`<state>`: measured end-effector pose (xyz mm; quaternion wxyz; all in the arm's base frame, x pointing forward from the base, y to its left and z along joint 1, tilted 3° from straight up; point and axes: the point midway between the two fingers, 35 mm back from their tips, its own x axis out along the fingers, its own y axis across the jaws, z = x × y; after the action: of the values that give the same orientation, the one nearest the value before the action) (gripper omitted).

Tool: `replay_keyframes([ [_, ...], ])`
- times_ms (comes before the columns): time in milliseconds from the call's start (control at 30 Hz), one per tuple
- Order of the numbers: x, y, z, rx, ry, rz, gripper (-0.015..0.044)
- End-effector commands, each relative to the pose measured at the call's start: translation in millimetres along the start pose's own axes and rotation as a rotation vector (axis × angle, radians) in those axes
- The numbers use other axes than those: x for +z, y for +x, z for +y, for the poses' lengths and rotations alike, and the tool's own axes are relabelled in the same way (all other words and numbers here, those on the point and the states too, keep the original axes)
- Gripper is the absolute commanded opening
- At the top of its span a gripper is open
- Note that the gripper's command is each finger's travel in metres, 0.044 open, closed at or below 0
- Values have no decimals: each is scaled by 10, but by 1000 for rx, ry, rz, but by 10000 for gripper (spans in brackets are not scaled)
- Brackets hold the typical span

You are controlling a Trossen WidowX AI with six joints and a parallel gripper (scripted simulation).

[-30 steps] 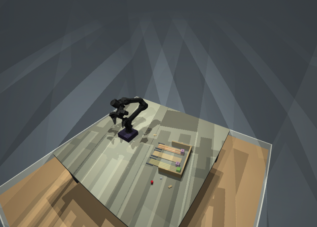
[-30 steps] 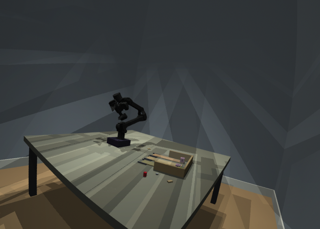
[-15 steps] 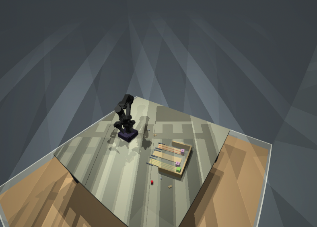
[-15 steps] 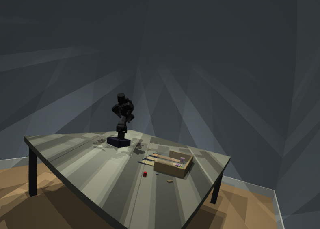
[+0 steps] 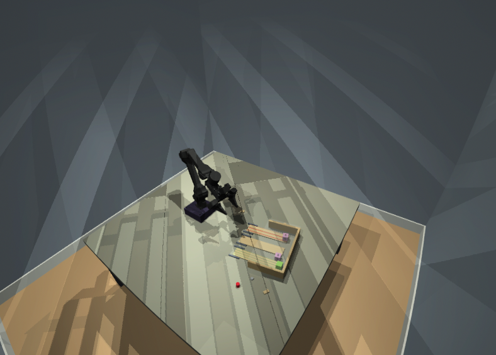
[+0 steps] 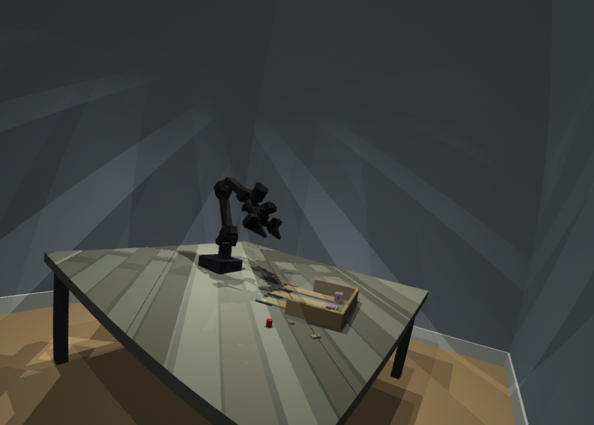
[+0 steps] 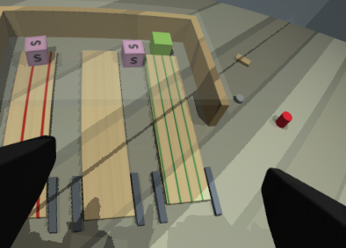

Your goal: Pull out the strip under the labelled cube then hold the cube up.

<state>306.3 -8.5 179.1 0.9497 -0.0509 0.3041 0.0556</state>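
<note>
Gripper held spread, empty, above strip handles for approach. S-marked cube seated on red-lined strip, inside tray toward bench's right corner.

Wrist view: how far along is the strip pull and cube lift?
Nothing is done yet: all three strips lie in the tray, with the cubes by its far wall. In hand: the gripper hovers open and empty above the strips' near ends. Left: pull the correct strip, grasp the labelled pink cube, lift it.
</note>
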Motion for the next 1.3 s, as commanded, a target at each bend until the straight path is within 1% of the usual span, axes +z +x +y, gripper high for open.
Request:
replay_keyframes([
  [0, 14, 221, 403, 60, 68, 9, 400],
  [67, 20, 247, 468, 68, 80, 7, 400],
  [500, 20, 247, 468, 68, 80, 7, 400],
  [600, 9, 333, 523, 83, 64, 78, 321],
  [1000, -284, 969, 1076, 192, -100, 665, 6],
  [1167, -498, 1162, 1327, 226, -180, 901, 0],
  [1267, -560, 1155, 1311, 229, -192, 934, 0],
])
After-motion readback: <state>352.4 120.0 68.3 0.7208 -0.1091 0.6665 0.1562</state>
